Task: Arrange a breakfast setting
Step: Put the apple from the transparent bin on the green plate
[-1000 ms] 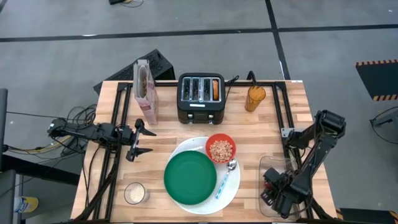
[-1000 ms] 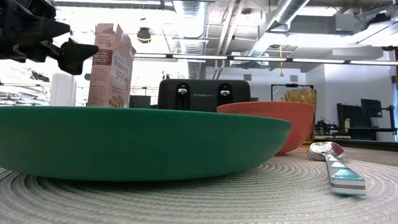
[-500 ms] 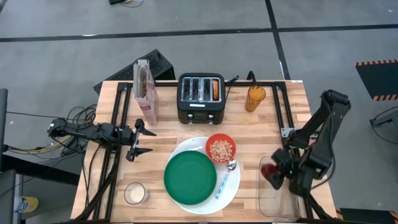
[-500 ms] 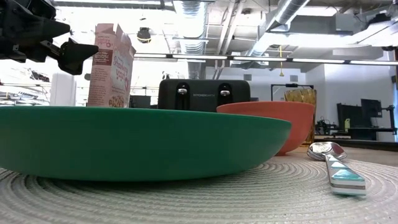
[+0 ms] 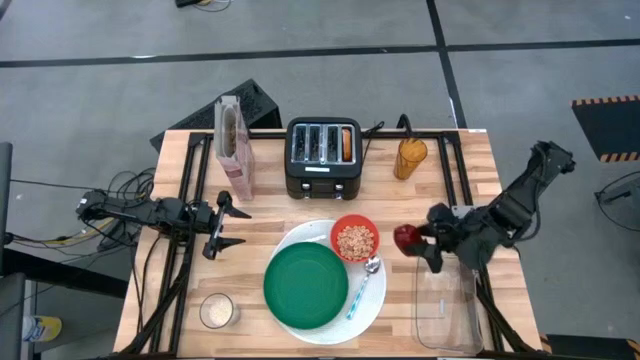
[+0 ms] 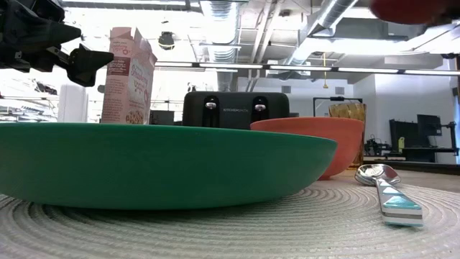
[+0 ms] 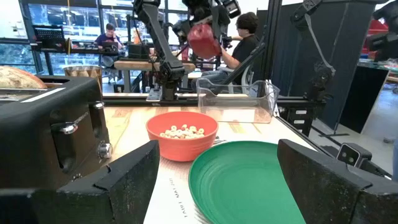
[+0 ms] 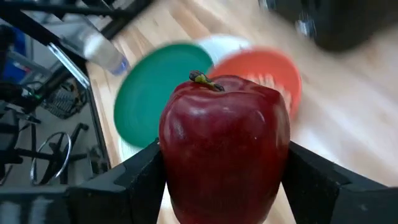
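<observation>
A red apple (image 5: pixel 405 238) hangs in the air between the red cereal bowl (image 5: pixel 354 239) and the clear tub (image 5: pixel 447 310), with my right gripper (image 5: pixel 414 244) shut on it. The green plate (image 5: pixel 306 285) lies on the white placemat (image 5: pixel 372 305). A teal-handled spoon (image 5: pixel 361 290) rests on the white placemat's right side. A bagel (image 5: pixel 347 143) stands in a slot of the black toaster (image 5: pixel 322 172). My left gripper (image 5: pixel 224 226) waits open at the table's left, holding nothing. My right gripper pinches the apple's two opposite sides (image 8: pixel 171 155) between its two fingers (image 8: pixel 134 183). The fingers slant down from the table's right. The apple is lifted clear of the table and tub, its stem (image 8: pixel 203 78) showing on top in the right wrist view.
A cereal box (image 5: pixel 234 150) stands left of the toaster, and an orange glass (image 5: pixel 410 158) stands to its right. A small clear cup (image 5: pixel 218 310) sits near the front left. Bare wood lies between the bowl and the tub.
My right gripper has risen out of the clear tub with the apple. It has swung toward the far edge and leftward toward the red bowl, turning as it went. The apple now hangs clear above the table.
</observation>
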Robot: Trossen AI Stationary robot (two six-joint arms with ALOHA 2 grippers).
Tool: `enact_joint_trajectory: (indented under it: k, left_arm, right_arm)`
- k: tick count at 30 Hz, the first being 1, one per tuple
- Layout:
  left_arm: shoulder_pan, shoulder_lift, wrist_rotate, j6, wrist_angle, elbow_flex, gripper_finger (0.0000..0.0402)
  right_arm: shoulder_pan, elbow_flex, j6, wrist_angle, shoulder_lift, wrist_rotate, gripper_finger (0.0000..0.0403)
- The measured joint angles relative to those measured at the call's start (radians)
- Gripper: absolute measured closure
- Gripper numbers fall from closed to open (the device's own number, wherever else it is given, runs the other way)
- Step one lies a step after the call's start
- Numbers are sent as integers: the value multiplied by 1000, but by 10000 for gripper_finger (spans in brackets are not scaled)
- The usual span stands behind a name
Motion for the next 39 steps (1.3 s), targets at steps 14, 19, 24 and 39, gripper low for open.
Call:
enact_joint_trajectory:
  k: [14,19,24,39]
  left_arm:
    - [0,0,0,0,0,0,90]
    - [0,0,0,0,0,0,90]
    - [0,0,0,0,0,0,90]
    - [0,0,0,0,0,0,90]
  right_arm:
    - [-271,0,-584,401,167,-19,117]
    - [-291,0,-625,531,268,-55,117]
    - [-287,0,-627,658,377,-71,117]
    - [-287,0,-695,937,603,-165,116]
